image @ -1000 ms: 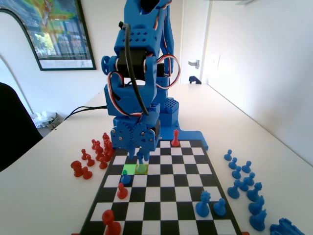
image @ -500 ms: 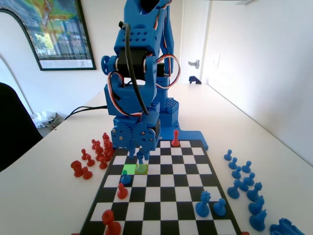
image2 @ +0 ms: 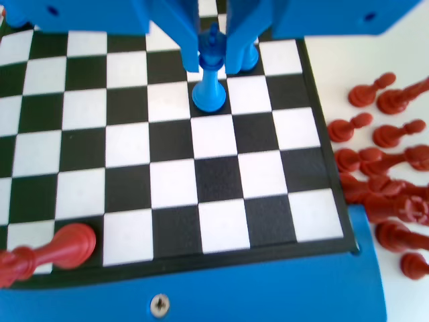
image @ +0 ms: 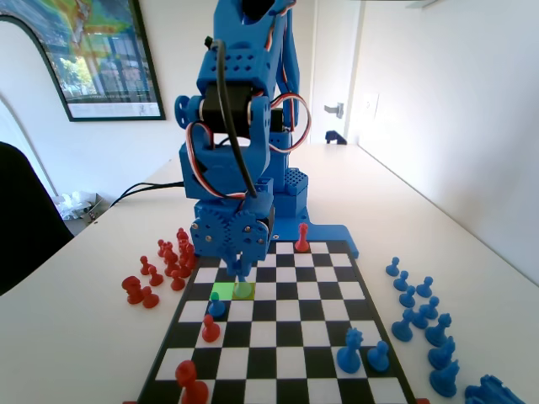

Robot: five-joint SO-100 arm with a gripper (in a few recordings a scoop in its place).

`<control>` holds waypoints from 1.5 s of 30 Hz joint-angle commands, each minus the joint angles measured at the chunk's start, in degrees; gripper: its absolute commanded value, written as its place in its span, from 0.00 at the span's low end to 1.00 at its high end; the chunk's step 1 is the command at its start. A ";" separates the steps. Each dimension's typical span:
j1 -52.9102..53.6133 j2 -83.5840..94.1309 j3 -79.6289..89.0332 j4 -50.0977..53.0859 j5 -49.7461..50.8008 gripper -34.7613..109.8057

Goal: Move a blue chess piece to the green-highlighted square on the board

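Gripper point(image2: 213, 57) low over the board point(image: 328, 353), jaws clamped either side of the head of the blue chess piece point(image2: 210, 84). Piece upright between the jaws, stem and flared base hanging below the fingertips. Fixed view: piece point(image: 242, 282) stands on the yellowish square just right of the green-highlighted square point(image: 224, 290); whether its base touches the board, cannot tell. A squat blue pawn point(image: 216, 305) stands just nearer the camera than that square.

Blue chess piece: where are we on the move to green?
Carry not begun yet: the blue chess piece stands upright between the claw jaws, its base on the board. In the fixed view it sits on the yellowish square just right of the green-highlighted one. Left: carry to green, open, retreat.
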 commanded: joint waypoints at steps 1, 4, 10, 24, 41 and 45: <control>0.88 6.86 -1.32 2.99 -1.23 0.25; 1.14 9.93 0.18 4.83 -1.85 0.25; 2.46 10.55 -0.79 8.09 -1.76 0.25; 7.29 -0.62 -10.55 9.40 -1.23 0.25; 7.65 -3.43 -11.51 7.03 -0.70 0.26; 7.91 -3.43 -10.55 5.27 -0.44 0.28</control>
